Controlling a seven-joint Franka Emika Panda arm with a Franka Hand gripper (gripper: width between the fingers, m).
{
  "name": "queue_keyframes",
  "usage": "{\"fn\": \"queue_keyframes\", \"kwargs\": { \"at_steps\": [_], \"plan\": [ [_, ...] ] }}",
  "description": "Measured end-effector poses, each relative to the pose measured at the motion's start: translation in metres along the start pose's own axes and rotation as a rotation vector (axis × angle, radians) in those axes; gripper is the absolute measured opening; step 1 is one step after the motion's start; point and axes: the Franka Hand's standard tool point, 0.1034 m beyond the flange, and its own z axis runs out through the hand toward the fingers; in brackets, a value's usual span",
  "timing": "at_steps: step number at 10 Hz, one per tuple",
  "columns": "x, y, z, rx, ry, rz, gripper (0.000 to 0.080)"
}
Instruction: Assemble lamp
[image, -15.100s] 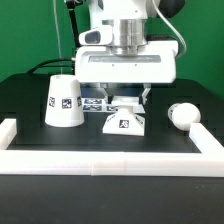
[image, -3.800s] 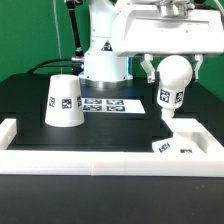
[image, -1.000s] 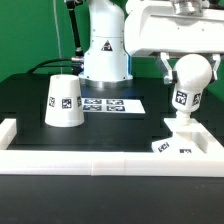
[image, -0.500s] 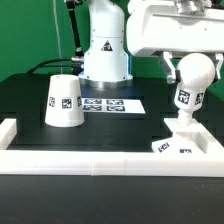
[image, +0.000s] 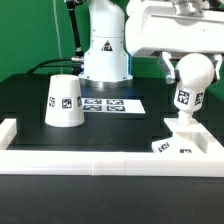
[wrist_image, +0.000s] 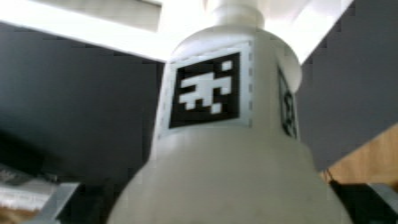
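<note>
My gripper (image: 190, 66) is shut on the round head of the white bulb (image: 190, 84), one finger (image: 165, 70) on each side. The bulb is upright, stem down, its tag facing the camera. The stem meets the flat angular base (image: 170, 146), which lies in the front corner at the exterior view's right. I cannot tell how deep the stem sits in the base. In the wrist view the bulb (wrist_image: 222, 150) with its tag fills the middle of the picture and the fingertips show at the bottom left and right edges. The cone shade (image: 62, 102) stands alone at the exterior view's left.
The marker board (image: 112, 104) lies flat behind the middle of the black table. A low white wall (image: 100, 161) borders the table's front and sides. The robot pedestal (image: 104, 55) stands at the back.
The base moved from the middle to the right front corner. The bulb, once lying loose at the right, was carried down onto it. In the last second its tag hardly moved.
</note>
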Motion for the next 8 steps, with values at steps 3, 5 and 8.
{"fn": "queue_keyframes", "kwargs": {
  "at_steps": [3,5,8],
  "plan": [
    [-0.007,-0.006,0.001,0.000,0.014,-0.005,0.0579],
    [-0.010,-0.006,0.003,0.000,0.011,-0.004,0.0579],
    [-0.020,-0.006,0.008,-0.001,0.010,-0.003,0.0579]
  ]
}}
